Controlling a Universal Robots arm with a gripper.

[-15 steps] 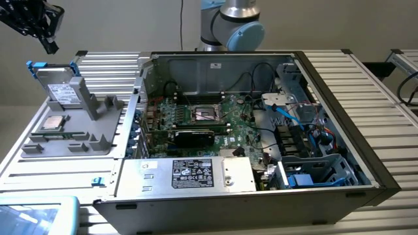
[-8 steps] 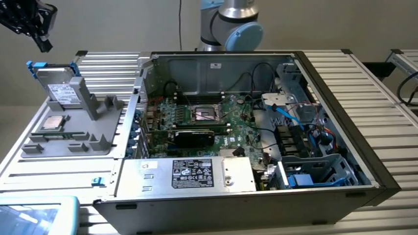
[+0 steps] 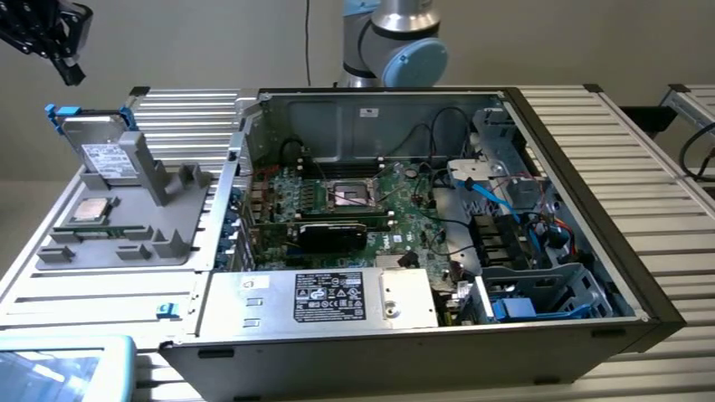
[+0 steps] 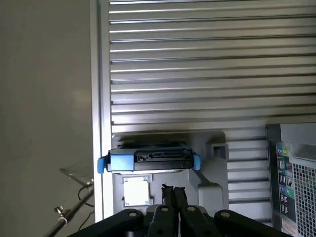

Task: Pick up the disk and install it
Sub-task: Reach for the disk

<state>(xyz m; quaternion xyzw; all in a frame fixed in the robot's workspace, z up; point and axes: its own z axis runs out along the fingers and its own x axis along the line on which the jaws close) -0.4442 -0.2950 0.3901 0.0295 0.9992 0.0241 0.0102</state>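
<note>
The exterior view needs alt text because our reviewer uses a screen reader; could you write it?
The disk, silver in a blue bracket, stands tilted in a grey holder at the exterior view's left, beside an open computer case. The shut gripper hangs above, clear of the disk, holding nothing.

The gripper has its two black fingers pressed together, with nothing between them. Just beyond the fingertips, and clear of them, the disk stands on edge in a grey moulded fixture. Its dark connector edge faces the gripper, with a blue bracket tab at each end. A square silver processor chip lies flat in the fixture just beside the fingers. A ribbed aluminium table extends beyond the disk. A perforated computer case stands across the gripper from the chip.
</note>
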